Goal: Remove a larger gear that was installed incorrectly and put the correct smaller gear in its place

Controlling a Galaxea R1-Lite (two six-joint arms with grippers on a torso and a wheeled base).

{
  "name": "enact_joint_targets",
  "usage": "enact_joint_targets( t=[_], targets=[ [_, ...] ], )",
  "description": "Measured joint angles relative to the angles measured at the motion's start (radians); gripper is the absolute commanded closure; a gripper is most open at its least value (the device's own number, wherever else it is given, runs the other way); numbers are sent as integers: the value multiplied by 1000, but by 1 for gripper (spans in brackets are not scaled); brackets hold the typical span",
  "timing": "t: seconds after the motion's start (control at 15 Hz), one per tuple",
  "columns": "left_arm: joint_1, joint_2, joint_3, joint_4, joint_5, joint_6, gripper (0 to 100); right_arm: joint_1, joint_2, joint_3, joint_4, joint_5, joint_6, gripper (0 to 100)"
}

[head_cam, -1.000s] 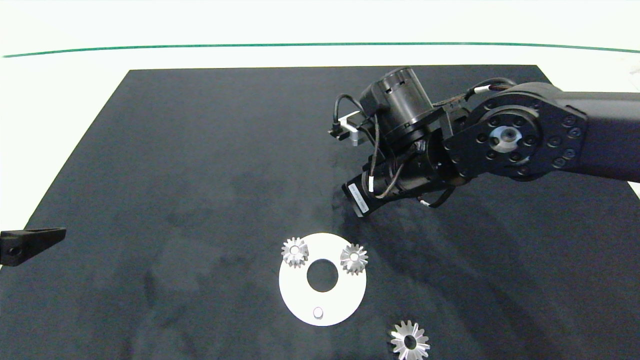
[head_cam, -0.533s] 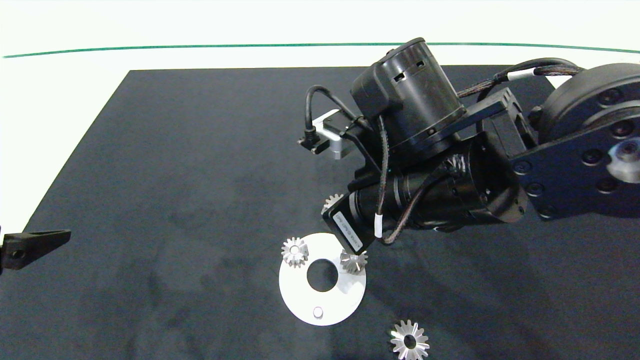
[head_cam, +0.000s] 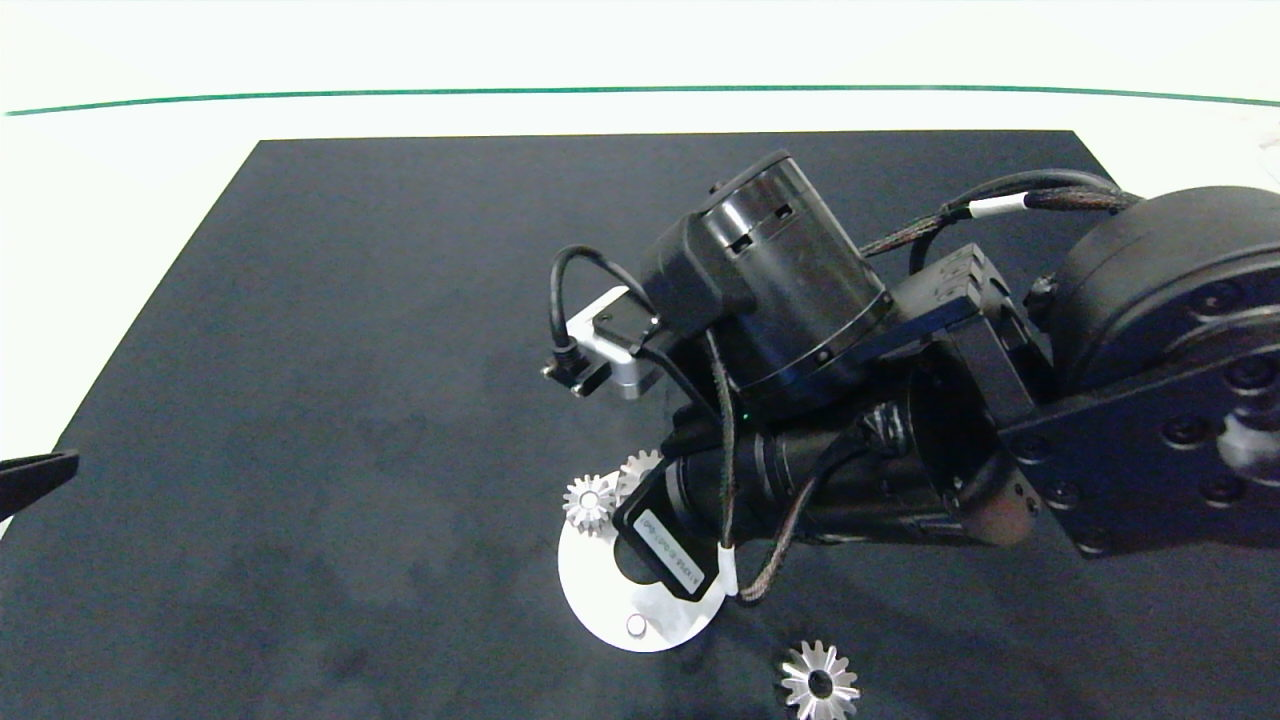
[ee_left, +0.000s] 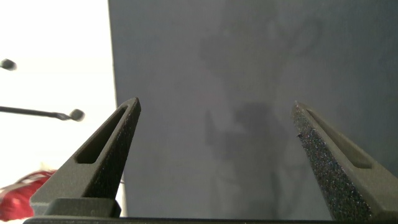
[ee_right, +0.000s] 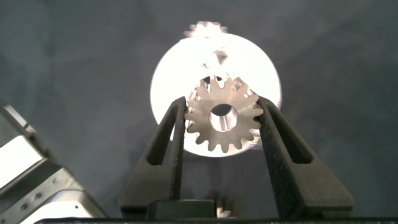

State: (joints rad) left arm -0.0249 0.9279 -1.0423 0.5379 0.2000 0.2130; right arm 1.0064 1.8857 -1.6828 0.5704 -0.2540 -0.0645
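Right gripper (ee_right: 221,118) jaws filled by the smaller gear (ee_right: 222,120), no spare gap; white disc (ee_right: 171,81) and a pinned small gear (ee_right: 205,28) lie beyond the tips. Left gripper (ee_left: 214,115) jaws wide apart, only bare mat (ee_left: 249,50) between them.

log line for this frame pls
right hand: shut on smaller gear, above white disc | left hand: open, idle, left mat edge | larger gear: on mat, off disc

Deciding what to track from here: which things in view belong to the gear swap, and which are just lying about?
In the job:
- smaller gear, clamped in the right gripper over the white disc
- larger gear, lying on the mat
- disc's empty pin

Lying about:
- left gripper, open at the mat's edge
- mounted small gear
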Motion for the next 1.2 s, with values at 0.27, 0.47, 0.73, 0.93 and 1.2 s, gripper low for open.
enact_joint_targets(
  t=[0.27, 0.47, 0.73, 0.93, 1.2],
  targets=[
    [9, -84, -53, 84, 0, 32, 0, 71, 18, 11, 1, -9, -2, 78],
    [9, -105, -59, 85, -1, 32, 0, 86, 36, 40, 1, -31, -32, 78],
    [7, -113, -59, 85, -1, 33, 0, 89, 44, 83, 1, -64, -77, 78],
    [6, -112, -58, 84, 0, 33, 0, 97, 45, 102, 1, -66, -81, 78],
    [5, -112, -56, 85, 0, 32, 0, 106, 47, 127, 1, -68, -87, 78]
  ],
)
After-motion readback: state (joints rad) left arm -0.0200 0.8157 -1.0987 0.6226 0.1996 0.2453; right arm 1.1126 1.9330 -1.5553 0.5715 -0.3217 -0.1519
